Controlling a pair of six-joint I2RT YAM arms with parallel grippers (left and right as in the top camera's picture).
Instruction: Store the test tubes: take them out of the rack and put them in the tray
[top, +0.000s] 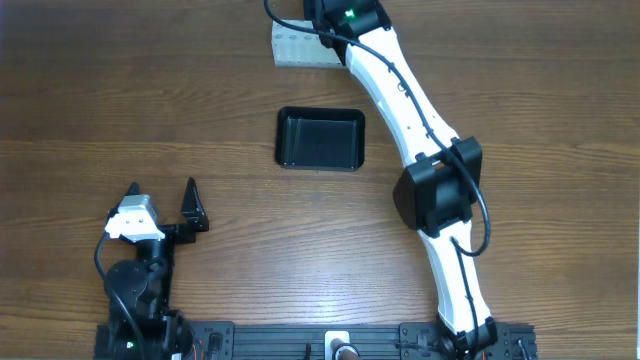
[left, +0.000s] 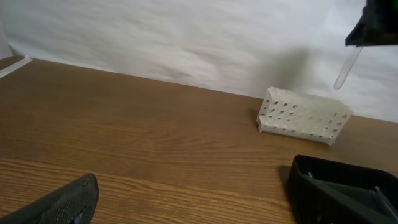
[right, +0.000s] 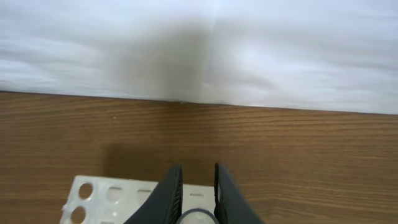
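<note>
Test-tube rack (top: 296, 48) stands beyond the black tray (top: 320, 138), the left gripper (top: 162, 190) rests spread, and the right gripper (right: 197, 180) pinches a clear tube (left: 344, 67) above the rack: probably light, slick and brittle, best held gently near its rim.

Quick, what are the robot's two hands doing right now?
Left gripper: open, empty.
Right gripper: shut on a test tube, above the rack.

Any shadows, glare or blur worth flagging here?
Top view: even light, faint sheen on the tray. Left wrist view: soft shadow on the backdrop behind the rack; the left gripper's finger is blurred. Right wrist view: grey shadow on the backdrop above the right gripper.
</note>
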